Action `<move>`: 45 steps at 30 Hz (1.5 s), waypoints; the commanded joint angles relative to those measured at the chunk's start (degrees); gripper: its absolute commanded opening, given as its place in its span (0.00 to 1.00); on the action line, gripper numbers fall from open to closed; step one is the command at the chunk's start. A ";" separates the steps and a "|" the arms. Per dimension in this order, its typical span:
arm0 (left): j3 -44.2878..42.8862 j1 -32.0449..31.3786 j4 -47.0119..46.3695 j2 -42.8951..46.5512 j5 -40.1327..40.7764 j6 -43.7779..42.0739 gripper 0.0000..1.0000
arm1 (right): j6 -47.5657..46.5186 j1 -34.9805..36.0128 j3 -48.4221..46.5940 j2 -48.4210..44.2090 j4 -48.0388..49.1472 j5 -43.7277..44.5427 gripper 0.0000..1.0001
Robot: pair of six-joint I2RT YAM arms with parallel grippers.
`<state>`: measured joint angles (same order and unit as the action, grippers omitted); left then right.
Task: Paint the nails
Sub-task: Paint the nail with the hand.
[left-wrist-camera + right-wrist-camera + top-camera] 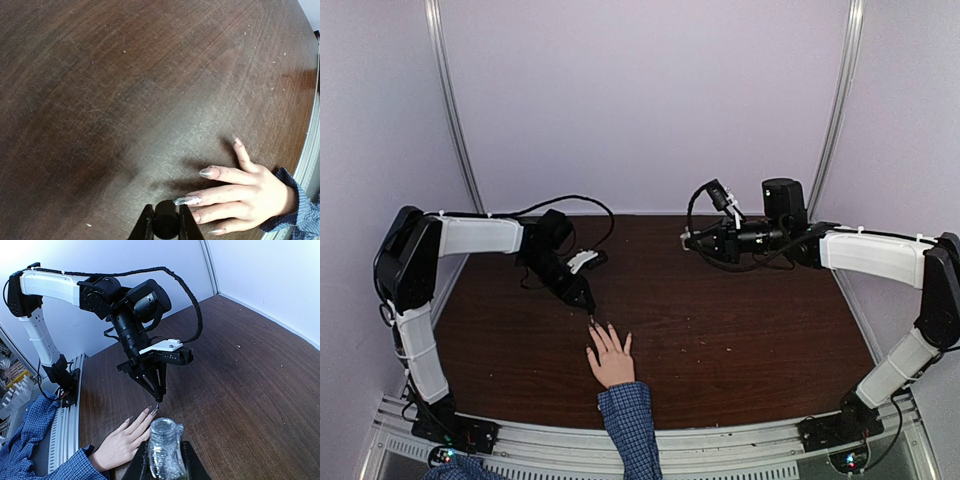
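Note:
A light-skinned hand point(611, 360) with a blue checked cuff lies flat on the dark table, fingers spread. My left gripper point(165, 222) is shut on a black cap point(165, 219), whose brush points down at the tip of the middle finger. That nail point(187, 200) is coated in silver glitter, and the ring nail looks silvery grey. In the right wrist view the left gripper point(159, 390) hangs just above the fingertips point(150, 411). My right gripper point(162, 462) is shut on an open, glittery polish bottle point(164, 442), held up over the table's back right point(692, 240).
The dark wooden table point(740, 330) is walled in by pale panels at the back and sides. A metal rail point(720, 440) runs along the near edge, where the sleeve crosses. Black cables point(570, 205) loop behind the left arm.

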<state>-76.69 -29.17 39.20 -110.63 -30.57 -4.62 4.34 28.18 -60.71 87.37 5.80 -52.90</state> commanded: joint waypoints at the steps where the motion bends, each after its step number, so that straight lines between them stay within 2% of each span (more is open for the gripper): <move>1: -1.83 0.52 -0.31 3.07 0.61 -0.87 0.00 | -0.03 -0.54 0.50 -0.36 1.23 -0.80 0.00; 8: 0.75 0.52 -4.24 6.41 -2.13 -1.08 0.00 | 0.06 -0.50 0.70 -0.46 1.40 -0.87 0.00; 16: 1.01 -0.11 -3.97 5.08 -4.31 -1.87 0.00 | 0.06 -0.51 0.59 -0.36 1.32 -0.80 0.00; 45: 0.03 -2.03 -0.53 0.65 -2.52 -2.64 0.00 | -0.30 -0.52 0.59 -0.36 0.88 -0.54 0.00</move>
<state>-76.34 -30.98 38.24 -108.95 -33.26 -6.57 4.32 28.18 -60.69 87.37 5.80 -52.90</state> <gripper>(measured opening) 0.118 0.169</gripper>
